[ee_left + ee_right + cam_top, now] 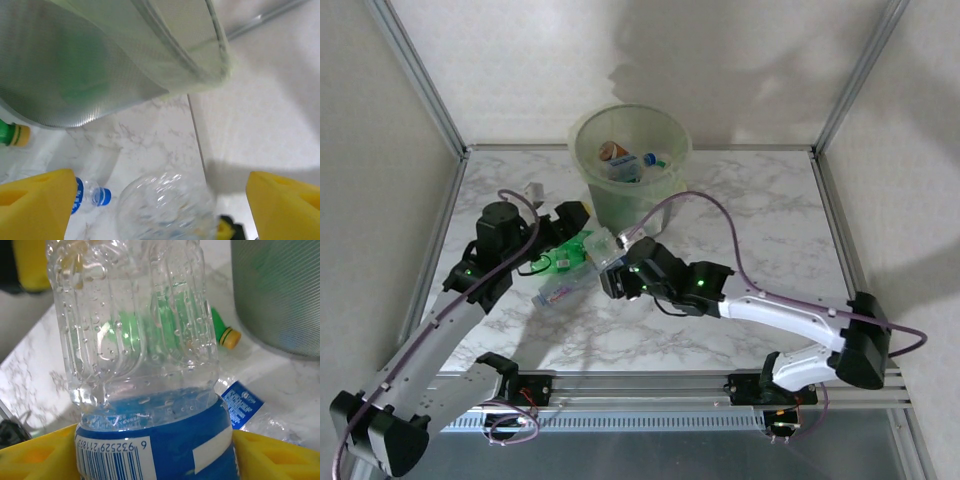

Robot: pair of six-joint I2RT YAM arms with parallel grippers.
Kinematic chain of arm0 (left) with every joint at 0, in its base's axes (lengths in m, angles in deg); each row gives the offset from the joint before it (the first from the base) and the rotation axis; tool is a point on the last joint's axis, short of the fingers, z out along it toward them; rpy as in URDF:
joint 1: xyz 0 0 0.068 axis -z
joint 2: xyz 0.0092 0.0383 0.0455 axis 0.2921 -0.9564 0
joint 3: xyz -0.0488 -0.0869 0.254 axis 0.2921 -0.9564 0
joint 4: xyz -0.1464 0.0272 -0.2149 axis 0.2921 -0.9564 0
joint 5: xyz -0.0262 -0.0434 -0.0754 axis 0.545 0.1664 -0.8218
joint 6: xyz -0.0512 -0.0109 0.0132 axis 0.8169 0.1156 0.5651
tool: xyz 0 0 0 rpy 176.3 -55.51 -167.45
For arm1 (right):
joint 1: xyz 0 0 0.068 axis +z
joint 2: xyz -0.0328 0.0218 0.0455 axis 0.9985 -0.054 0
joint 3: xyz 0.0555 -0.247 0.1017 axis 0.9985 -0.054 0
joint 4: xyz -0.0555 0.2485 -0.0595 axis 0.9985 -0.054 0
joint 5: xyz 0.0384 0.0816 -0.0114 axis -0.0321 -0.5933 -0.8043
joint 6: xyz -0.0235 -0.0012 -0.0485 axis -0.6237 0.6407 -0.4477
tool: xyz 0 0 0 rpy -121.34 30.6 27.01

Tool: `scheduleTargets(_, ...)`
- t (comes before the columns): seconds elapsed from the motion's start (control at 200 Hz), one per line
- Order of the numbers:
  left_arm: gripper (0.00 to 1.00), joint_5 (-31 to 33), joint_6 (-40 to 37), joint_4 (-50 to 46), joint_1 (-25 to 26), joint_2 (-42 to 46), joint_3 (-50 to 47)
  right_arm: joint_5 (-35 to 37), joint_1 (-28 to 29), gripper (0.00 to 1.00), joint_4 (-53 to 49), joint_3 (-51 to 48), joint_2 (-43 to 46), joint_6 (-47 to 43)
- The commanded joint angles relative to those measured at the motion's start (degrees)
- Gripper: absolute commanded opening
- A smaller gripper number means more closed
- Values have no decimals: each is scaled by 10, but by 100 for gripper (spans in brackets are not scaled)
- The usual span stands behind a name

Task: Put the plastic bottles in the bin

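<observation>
Bottle (145,365) clamped at its label by right gripper (155,455), left gripper (160,202) jaws wide apart beside its base, presumably for carry to bin (610,200).

The table (770,220) is white marble with grey veining. At its twelve o'clock the bin (665,190) is a translucent pale green, and the bottles (625,160) inside it show orange, white and blue.

The right gripper (150,455) has yellow fingers (35,457). Its clear bottle (140,340) wears a blue label with a white panel of black barcode bars. At two o'clock from that, a green bottle (216,322) carries a yellow cap (230,337).

The left gripper (160,200) has yellow fingers (35,200) too, with a blue cap (102,196) at its eight o'clock.

The left arm (450,330) is black and silver-grey. The right arm (790,315) is white and black, dotted with green lights and trailing a purple cable (720,215).
</observation>
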Motion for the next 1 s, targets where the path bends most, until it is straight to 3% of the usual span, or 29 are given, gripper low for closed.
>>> scheduleTargets(0.0,88,-39,-32,-5,23,-10,17,21,-2,67,2,8,21,8)
scheduleTargets(0.466,87,-96,-30,19,35,-16,18,-10,-1,65,12,28,25,-5)
scheduleTargets(0.991,64,-97,-7,45,35,-37,17,-28,6,65,11,34,13,-17)
